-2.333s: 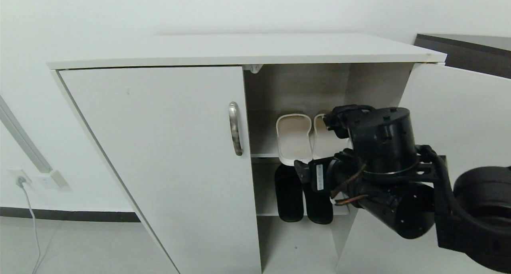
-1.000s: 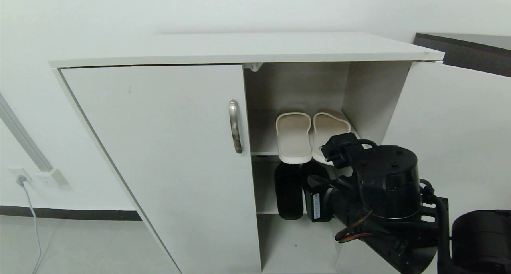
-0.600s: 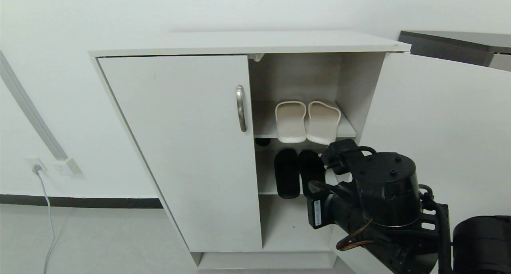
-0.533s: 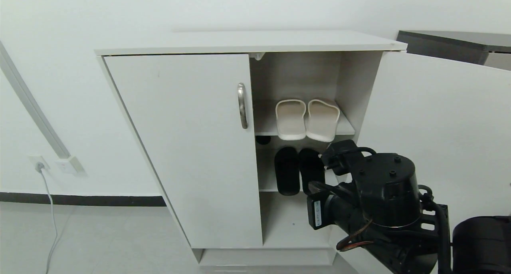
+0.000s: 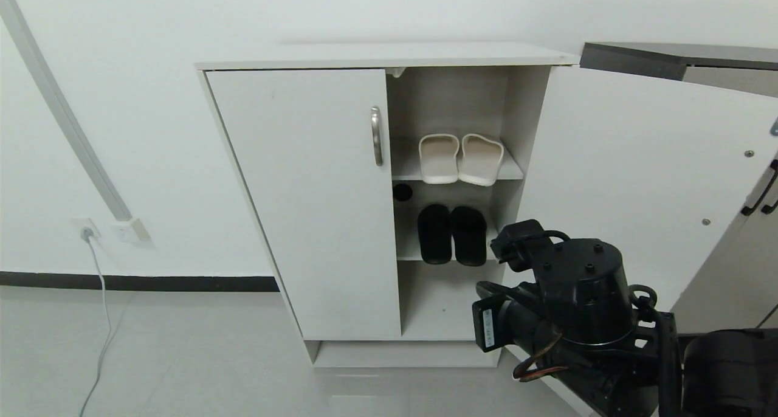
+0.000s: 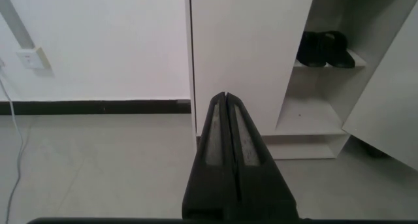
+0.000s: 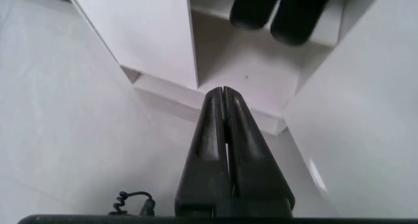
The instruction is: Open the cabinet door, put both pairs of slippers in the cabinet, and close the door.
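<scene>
Plainly, left hand and right hand each closed, empty; arm label too small to read.

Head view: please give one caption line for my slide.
White two-door cabinet, right door open: pale cream slide slippers shelved above black slide slippers.

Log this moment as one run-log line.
stage: both pairs in, closing pending | white slippers: upper shelf | black slippers: middle shelf | right door: open | left gripper: shut, empty | right gripper: shut, empty
</scene>
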{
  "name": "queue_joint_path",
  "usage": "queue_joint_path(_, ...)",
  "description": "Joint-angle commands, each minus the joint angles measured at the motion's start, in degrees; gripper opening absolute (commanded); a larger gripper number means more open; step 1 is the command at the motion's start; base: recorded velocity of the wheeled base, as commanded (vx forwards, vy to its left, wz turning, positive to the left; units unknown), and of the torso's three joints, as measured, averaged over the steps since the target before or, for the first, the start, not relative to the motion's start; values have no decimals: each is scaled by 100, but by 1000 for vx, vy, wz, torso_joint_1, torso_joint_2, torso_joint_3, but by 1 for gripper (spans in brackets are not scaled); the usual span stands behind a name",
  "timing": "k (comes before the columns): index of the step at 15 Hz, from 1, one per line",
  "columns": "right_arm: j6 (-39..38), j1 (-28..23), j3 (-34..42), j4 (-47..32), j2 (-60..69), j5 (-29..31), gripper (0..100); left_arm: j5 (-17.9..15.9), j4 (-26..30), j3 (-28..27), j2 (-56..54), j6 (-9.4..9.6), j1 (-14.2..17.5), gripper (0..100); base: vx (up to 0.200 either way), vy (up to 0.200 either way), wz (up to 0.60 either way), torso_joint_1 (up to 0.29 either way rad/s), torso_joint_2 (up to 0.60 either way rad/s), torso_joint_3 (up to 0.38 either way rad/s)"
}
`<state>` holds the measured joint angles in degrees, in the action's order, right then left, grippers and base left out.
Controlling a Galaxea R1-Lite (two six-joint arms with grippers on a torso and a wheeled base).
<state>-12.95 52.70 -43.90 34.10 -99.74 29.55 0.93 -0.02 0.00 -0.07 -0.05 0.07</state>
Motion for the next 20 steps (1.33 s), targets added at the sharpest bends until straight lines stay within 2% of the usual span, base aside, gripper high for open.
queue_joint_path(1, 3, -23, 39, 0, -19, -2, 0, -5, -6, 0, 7, -4, 1, 0, 0, 0, 0, 0, 0, 0)
queue_joint_path(18, 11, -84, 154, 0, -1, -2, 0, 4, -6, 0, 7, 14, 1, 0, 0, 0, 0, 0, 0, 0)
queue_joint_path(20, 11, -93, 145, 0, -10, -2, 0, 4, -6, 0, 7, 14, 1, 0, 0, 0, 0, 2, -185, -230)
